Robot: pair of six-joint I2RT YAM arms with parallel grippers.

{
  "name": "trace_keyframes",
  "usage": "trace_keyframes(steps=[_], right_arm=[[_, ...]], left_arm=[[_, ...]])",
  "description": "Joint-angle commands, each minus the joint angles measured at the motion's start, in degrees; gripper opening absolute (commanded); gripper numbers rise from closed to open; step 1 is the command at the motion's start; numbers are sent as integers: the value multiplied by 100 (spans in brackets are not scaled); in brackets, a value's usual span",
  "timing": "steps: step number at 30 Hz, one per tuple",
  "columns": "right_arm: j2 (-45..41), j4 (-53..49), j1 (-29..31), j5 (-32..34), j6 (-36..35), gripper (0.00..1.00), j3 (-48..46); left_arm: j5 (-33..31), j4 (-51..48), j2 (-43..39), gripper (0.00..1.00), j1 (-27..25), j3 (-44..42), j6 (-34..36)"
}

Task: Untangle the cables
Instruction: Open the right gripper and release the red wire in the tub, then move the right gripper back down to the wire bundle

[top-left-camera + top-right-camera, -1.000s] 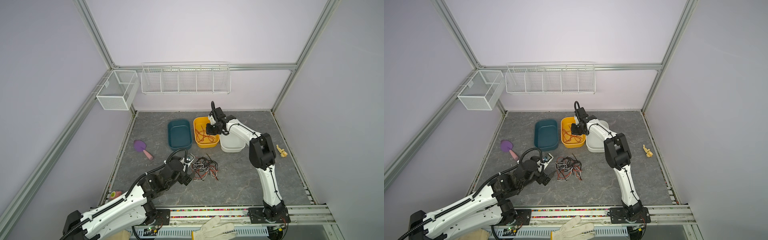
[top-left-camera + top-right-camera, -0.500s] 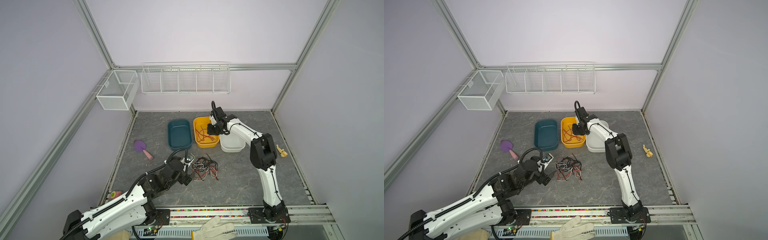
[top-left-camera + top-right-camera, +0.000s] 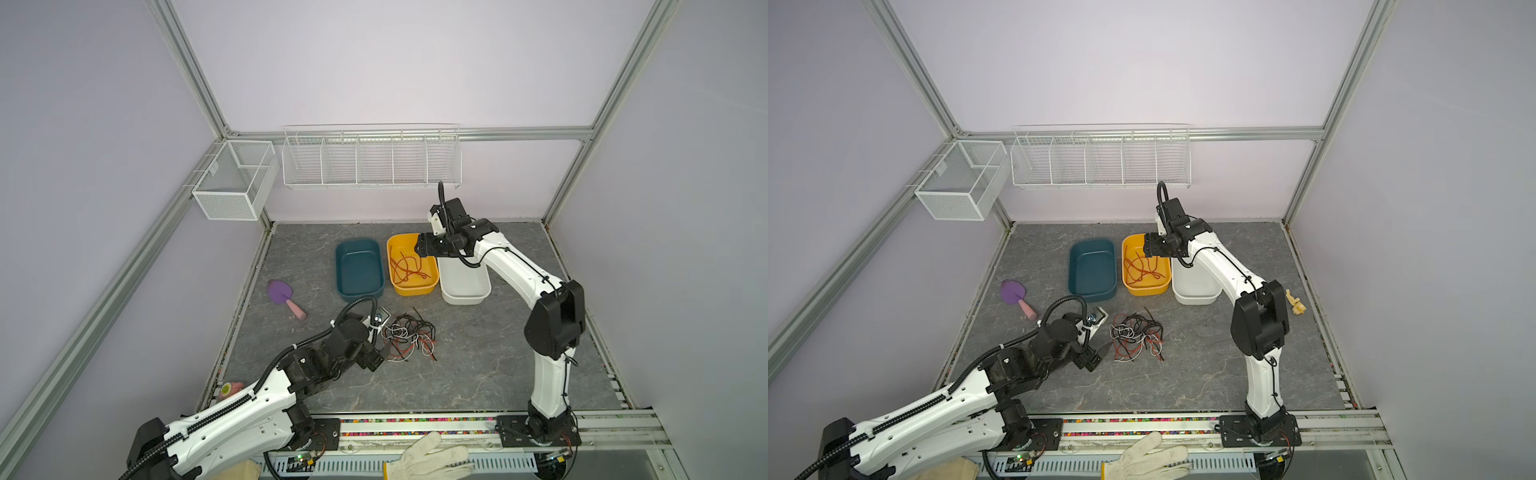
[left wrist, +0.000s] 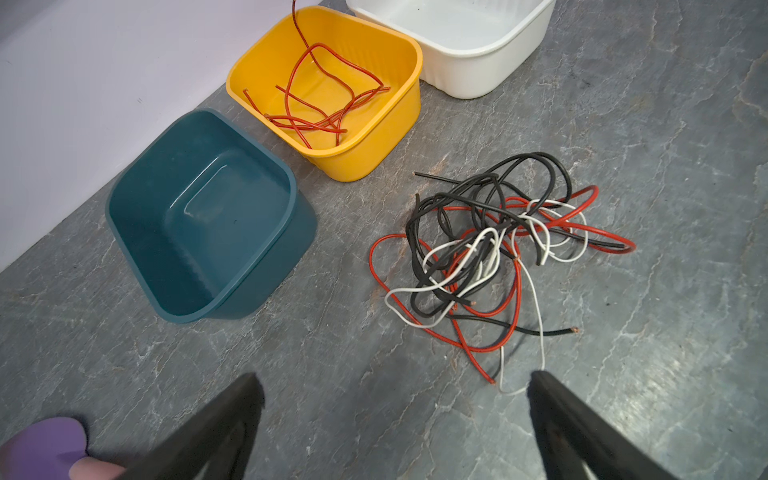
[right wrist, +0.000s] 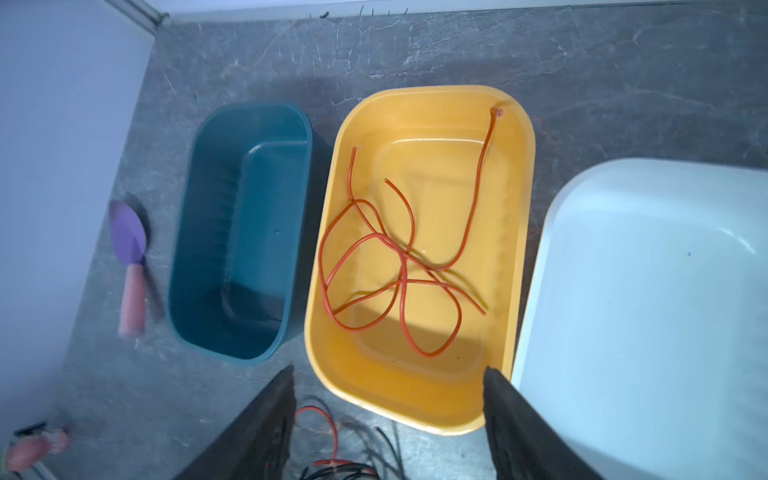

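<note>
Cable tangle (image 4: pixel 498 257): black, red and white wires looped through one another in a loose heap. It lies on the grey stone-patterned tabletop (image 3: pixel 478 365) in front of the yellow bin (image 3: pixel 415 291), apart from all three bins, and several ends stray outward from the heap. Red-orange cables (image 5: pixel 399 266): a few strands crossing one another on the floor of the yellow bin, one of them running up toward the rim at a corner. Teal bin (image 3: pixel 358 266): just beside the yellow bin, on its left in both top views. White bin (image 3: pixel 465 297): close against the yellow bin's other side; whether the two touch cannot be told. Left gripper (image 4: pixel 395 380): well above the tabletop, just short of the tangle, jaws spread wide and released, nothing between them. A white cable end lies right by one fingertip; contact cannot be told. Right gripper (image 5: pixel 389 370): held above the far end of the yellow bin, next to the white bin, jaws spread wide and grasping nothing. Toy trowel (image 3: pixel 286 299): purple blade, pink handle, flat on the tabletop left of the teal bin and apart from it. Work glove (image 3: pixel 428 459): pale, lying on the rail at the front edge between the two arm bases. Wire baskets (image 3: pixel 370 160): white, mounted one on the back wall and one on the left wall, above the tabletop.
</note>
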Motion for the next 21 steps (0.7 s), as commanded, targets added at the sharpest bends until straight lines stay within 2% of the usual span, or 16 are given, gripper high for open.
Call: trace_keyframes(steps=[1,2,6,11,18,21], right_arm=[[-752,156,161,78,-67,99,-640],[-1017,303,202,67,-77,89,-921],[-1882,485,389,147,-65,88,-1753],[-2927,638,730,226,-81,88,-2807],[-4110,1173,1026,229,-131,88,-4380],[-4440,1406,1048,18,-114,88,-4939]], left_arm=[[142,-90,46,99,-28,135,-53],[161,-114,75,99,-28,147,-86],[363,-201,188,99,-28,242,-166],[455,-373,277,99,-28,559,-585],[951,-471,728,99,-27,991,-1941],[1077,-469,925,99,-28,1064,-2515]])
